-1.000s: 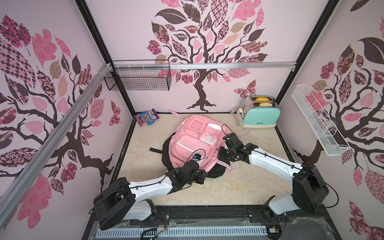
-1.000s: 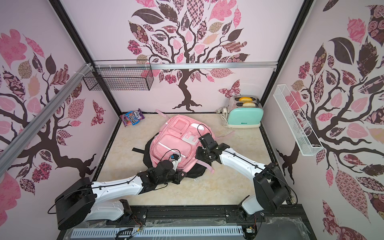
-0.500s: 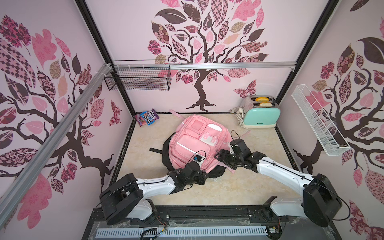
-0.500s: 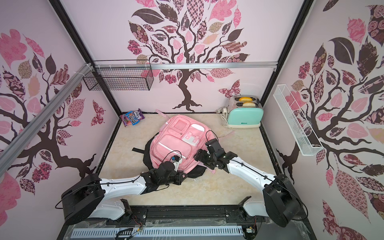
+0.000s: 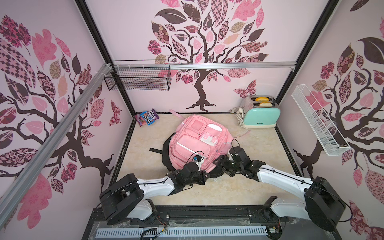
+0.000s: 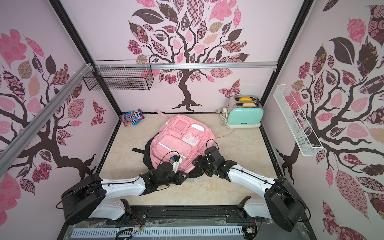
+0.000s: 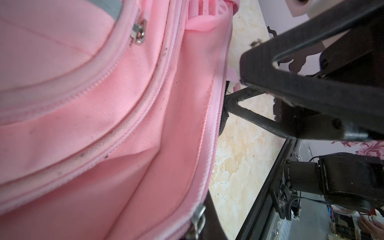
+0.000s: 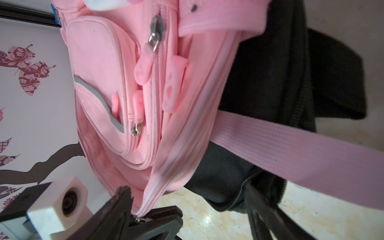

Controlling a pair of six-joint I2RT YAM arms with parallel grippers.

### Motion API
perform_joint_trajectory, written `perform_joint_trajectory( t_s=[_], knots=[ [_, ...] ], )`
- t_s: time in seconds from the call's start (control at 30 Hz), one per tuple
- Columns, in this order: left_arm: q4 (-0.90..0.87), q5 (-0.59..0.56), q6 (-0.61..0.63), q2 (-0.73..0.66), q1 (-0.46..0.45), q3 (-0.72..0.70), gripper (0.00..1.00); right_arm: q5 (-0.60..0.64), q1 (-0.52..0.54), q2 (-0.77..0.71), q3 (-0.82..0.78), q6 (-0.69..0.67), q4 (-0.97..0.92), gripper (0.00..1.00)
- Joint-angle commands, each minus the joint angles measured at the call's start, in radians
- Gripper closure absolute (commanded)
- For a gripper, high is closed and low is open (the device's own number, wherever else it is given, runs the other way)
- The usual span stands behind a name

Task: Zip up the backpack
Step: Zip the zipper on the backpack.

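Found the backpack (image 5: 197, 143) lying on the table. Saw left gripper (image 8: 138, 215) pinched shut on its zipper end (image 8: 145, 204), right gripper (image 5: 217, 164) spread empty over the backpack's edge. Likely mid-closure; next called for pinching a pull tab (image 8: 174, 83) and drawing it along.

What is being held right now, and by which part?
The left gripper is shut on the backpack at the end of its zipper edge, next to a metal slider. The right gripper is open and holds nothing.
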Motion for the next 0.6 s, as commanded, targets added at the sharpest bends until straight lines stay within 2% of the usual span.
perform_joint_trajectory(
  t_s=[0.0,0.07,0.17,0.23,0.33,0.5,0.57],
  knots=[
    [0.038,0.051,-0.001,-0.002,-0.002,-0.002,1.0,-0.002,0.005,0.027,0.045,-0.008,0.045,0.14],
    [0.033,0.053,0.001,-0.003,-0.002,0.002,1.0,0.009,0.004,0.047,0.058,-0.024,0.046,0.16],
    [0.03,0.062,0.005,-0.003,-0.003,0.01,1.0,0.001,0.004,0.086,0.064,-0.032,0.084,0.25],
    [0.015,0.064,0.01,-0.002,-0.003,0.018,1.0,-0.02,0.004,0.116,0.072,-0.034,0.113,0.37],
    [-0.01,0.054,0.016,-0.009,-0.003,0.024,1.0,-0.034,0.004,0.144,0.087,-0.051,0.125,0.64],
    [-0.034,0.034,0.015,-0.04,-0.001,0.015,1.0,-0.018,0.004,0.136,0.121,-0.114,0.068,1.0],
    [-0.049,0.025,0.017,-0.051,0.001,0.015,1.0,-0.004,0.002,0.123,0.131,-0.139,0.045,1.0]
  ],
)
